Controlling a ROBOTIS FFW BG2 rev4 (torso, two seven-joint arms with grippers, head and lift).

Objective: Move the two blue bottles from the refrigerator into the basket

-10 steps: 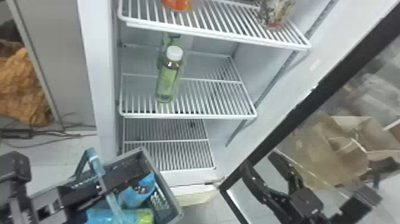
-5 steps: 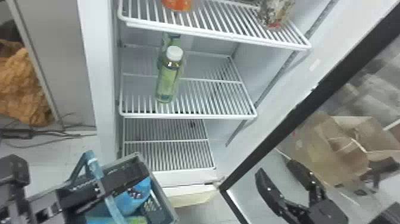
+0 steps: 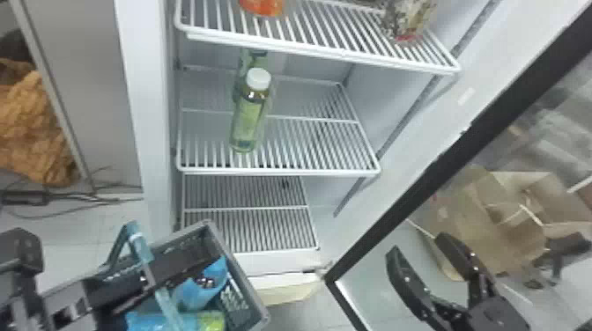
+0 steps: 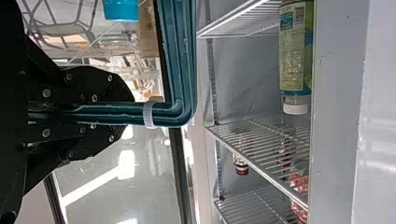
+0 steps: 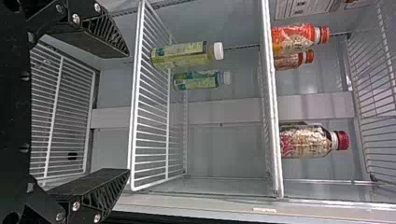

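Observation:
Two blue bottles lie inside the grey basket at lower left: one blue, the other blue and green, partly hidden by the handle and arm. Above the basket, my left gripper is at its blue-green handle. In the left wrist view the left gripper is shut on that handle. At lower right, by the glass door, stands my right gripper. The right wrist view has the right gripper open, nothing between its fingers, facing the refrigerator shelves.
Two green-labelled bottles, the front one with a white cap, stand on the middle shelf. Orange and dark-red-capped bottles occupy the shelf above. The open door's black frame slants along the right, beside a cardboard box.
My right gripper has moved to the right and slightly up, away from the refrigerator. The basket has shifted slightly under the left gripper, which keeps hold of the handle.

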